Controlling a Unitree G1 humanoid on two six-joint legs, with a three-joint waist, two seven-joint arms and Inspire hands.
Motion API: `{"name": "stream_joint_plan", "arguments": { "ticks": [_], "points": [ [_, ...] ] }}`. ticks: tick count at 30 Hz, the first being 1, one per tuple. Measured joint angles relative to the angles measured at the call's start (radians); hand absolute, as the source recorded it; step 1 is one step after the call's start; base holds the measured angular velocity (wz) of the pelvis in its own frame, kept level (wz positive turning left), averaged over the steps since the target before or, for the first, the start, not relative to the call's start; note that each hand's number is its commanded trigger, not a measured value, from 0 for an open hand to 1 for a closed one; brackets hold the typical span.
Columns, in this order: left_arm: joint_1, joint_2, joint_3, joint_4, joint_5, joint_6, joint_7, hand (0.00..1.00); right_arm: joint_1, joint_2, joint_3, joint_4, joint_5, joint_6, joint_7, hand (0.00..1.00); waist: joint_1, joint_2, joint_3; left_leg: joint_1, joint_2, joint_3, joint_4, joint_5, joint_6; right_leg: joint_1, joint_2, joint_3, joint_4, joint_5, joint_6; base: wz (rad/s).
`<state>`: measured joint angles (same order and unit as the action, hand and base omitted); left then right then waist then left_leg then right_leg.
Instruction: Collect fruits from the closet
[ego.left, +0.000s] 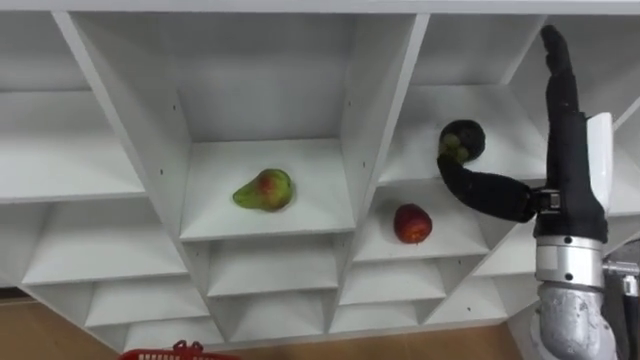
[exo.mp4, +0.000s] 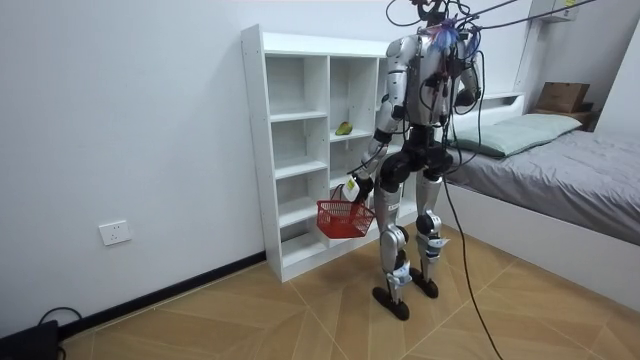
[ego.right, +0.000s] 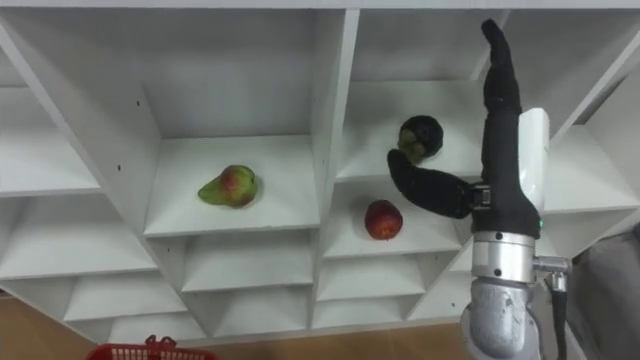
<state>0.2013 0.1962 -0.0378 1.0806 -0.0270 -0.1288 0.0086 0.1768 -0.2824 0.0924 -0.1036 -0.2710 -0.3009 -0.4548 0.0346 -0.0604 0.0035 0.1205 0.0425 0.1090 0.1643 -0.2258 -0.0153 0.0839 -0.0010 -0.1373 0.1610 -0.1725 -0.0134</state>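
**Right hand raised beside the dark fruit, basket low on the left**

At the lower left edge of the eye views, the rim of a red basket (ego.left: 180, 352) peeks up in front of the white closet (ego.left: 60, 150). In the middle compartment to its right, a green pear (ego.left: 264, 190) with a red blush lies on its side near the front of its shelf, well apart from either hand. In the next compartment to the right, a red apple (ego.left: 412, 223) sits on a somewhat lower shelf. A dark fruit (ego.left: 466, 138) rests one shelf higher and farther back.

The right hand (ego.left: 570, 190) stands upright just right of these two fruits, spread wide and holding nothing. Its fingers point straight up past the shelf above. Its thumb reaches out to the left, and the thumb's tip overlaps the lower left edge of the dark fruit. The apple lies just below the thumb, apart from it.

The room view adds the robot's stance: upright on the wooden floor (exo.mp4: 250, 320), close against the closet and facing it, with a bed (exo.mp4: 560, 160) on the room view's right. There the whole basket hangs at thigh height from the left hand (exo.mp4: 353, 187), which seems to be closed round the handle, though it is small at that range. The pear shows as a small spot on a shelf at about the height of the robot's waist.
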Motion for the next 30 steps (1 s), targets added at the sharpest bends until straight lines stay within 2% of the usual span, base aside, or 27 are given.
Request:
{"name": "stream_joint_plan", "arguments": {
  "ticks": [5, 7, 13, 21, 23, 30],
  "points": [
    [0.0, 0.001, 0.017, -0.002, 0.046, 0.005, -0.002, 1.0, -0.028, -0.012, -0.012, 0.06, 0.068, 0.024, 0.046, 0.0, 0.0, 0.002, 0.0008, 0.002, 0.0, -0.003, 0.0, 0.0, 0.0, 0.002, 0.001, -0.003, -0.009, 0.001, -0.001, 0.02],
    [0.002, 0.002, 0.018, -0.01, 0.073, 0.015, -0.001, 1.0, -0.049, -0.027, -0.029, 0.069, 0.111, 0.04, 0.07, 0.0, 0.001, 0.001, -0.0005, -0.005, 0.0, -0.005, 0.0, 0.0, 0.0, 0.004, 0.0, -0.004, -0.009, 0.001, -0.001, 0.0],
    [0.013, 0.002, 0.026, -0.036, 0.108, 0.037, 0.0, 1.0, -0.087, -0.038, -0.049, 0.102, 0.151, 0.063, 0.091, 0.0, 0.0, 0.002, 0.0006, -0.006, 0.0, -0.006, -0.001, 0.0, 0.0, 0.003, 0.001, -0.006, -0.01, 0.001, -0.001, 0.0],
    [0.017, 0.002, 0.026, -0.065, 0.109, 0.045, 0.002, 1.0, -0.091, -0.038, -0.049, 0.122, 0.153, 0.065, 0.097, 0.0, 0.0, 0.0, 0.0009, -0.006, 0.0, -0.009, -0.001, 0.0, 0.0, 0.003, 0.001, -0.006, -0.008, 0.001, -0.001, 0.0],
    [0.022, 0.002, 0.028, -0.066, 0.109, 0.044, 0.002, 1.0, -0.102, -0.038, -0.049, 0.129, 0.153, 0.076, 0.097, 0.0, 0.001, -0.002, 0.0015, -0.007, 0.0, -0.01, -0.001, 0.0, 0.0, 0.003, 0.001, -0.007, -0.008, 0.001, -0.001, 0.0],
    [0.03, 0.002, 0.036, -0.066, 0.108, 0.045, 0.004, 1.0, -0.135, -0.038, -0.076, 0.137, 0.154, 0.077, 0.097, 0.0, 0.004, -0.011, 0.0006, -0.006, 0.0, -0.008, 0.0, 0.0, 0.0, 0.005, 0.0, -0.009, -0.008, 0.001, -0.001, 0.0]
  ]
}}
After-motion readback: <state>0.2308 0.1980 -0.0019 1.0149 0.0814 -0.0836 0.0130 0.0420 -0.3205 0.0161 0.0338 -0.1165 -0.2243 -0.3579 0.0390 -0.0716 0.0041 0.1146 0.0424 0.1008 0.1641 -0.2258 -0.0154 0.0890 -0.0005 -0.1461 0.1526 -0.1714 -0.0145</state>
